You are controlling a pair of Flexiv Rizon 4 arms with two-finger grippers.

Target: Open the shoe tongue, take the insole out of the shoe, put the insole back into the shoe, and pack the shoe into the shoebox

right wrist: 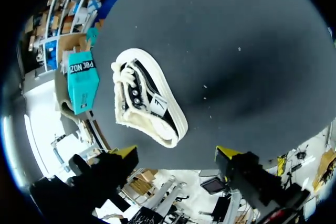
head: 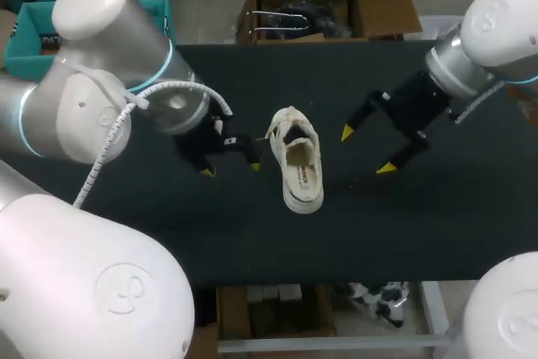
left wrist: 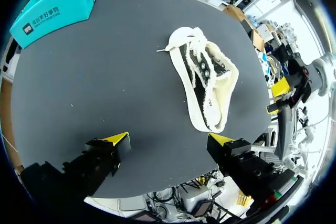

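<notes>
lying shoe [head: 296, 157]: white, upright on its sole in the middle of the dark surface [head: 420, 224], opening up, laces toward the far end.
left gripper [head: 231, 169]: fingers apart, empty, just beside the shoe.
right gripper [head: 366, 150]: fingers spread wide, empty, near the shoe's other side.
shoebox [left wrist: 58, 6]: teal, at the surface's far left edge, well apart from the shoe.

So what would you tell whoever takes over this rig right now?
Left pincer: open, empty, beside the shoe.
Right pincer: open, empty, on the shoe's other side.
Shoe stands on its sole mid-table, touched by neither; the insole appears seated inside. Teal shoebox waits by the table's far left corner.
Done: cannot tell from this.
Left: at least packing the shoe into the shoebox.
</notes>
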